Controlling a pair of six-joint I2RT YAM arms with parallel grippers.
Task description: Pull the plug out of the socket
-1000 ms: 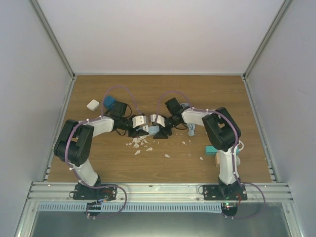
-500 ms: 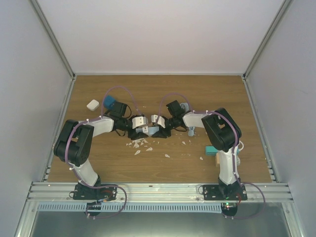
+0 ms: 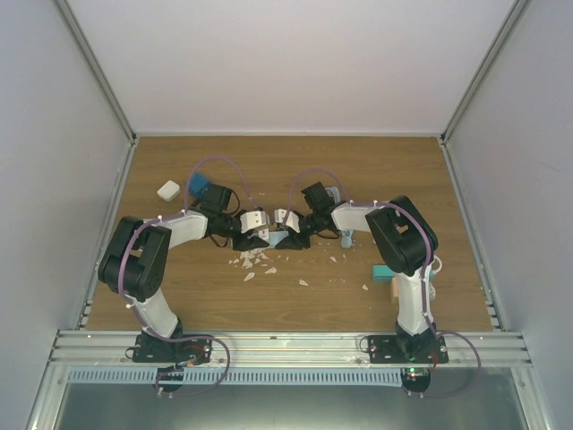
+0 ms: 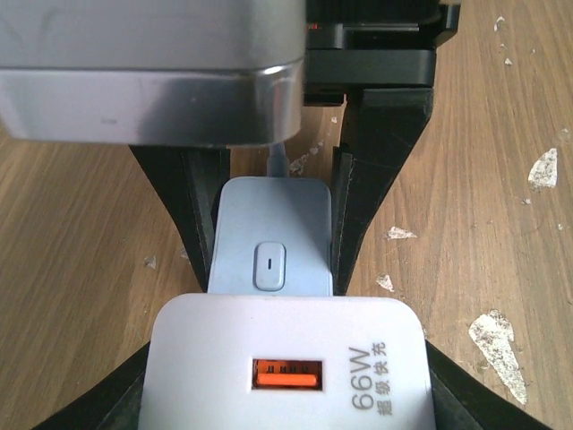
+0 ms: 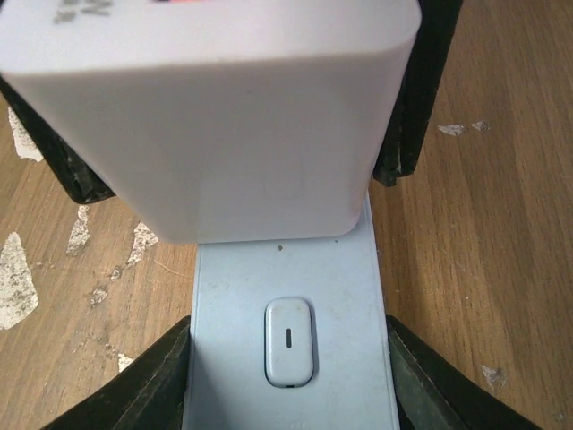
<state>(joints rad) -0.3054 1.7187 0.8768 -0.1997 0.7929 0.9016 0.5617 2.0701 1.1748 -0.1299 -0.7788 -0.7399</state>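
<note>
The white plug (image 4: pixel 286 367), marked 66W and with an orange port (image 4: pixel 286 374) on its upper face, sits flush on the top face of the pale blue socket (image 4: pixel 271 237), and no gap shows between them in either wrist view. The joined pair lies low over the middle of the wooden table (image 3: pixel 295 170), between the two arms. The socket carries a small rocker switch (image 5: pixel 288 342) on top, just beside the plug. The left gripper (image 3: pixel 261 236) is clamped on the plug, its black fingers pressed to both sides of the white body. The right gripper (image 3: pixel 285 237) faces it from the other end and grips the socket, its fingers tight against the blue flanks. White flakes (image 3: pixel 255 262) lie scattered on the wood just nearer than the pair. A small white block (image 3: pixel 167 189) lies well apart at far left, and a teal block (image 3: pixel 383 271) sits by the right arm.
</note>
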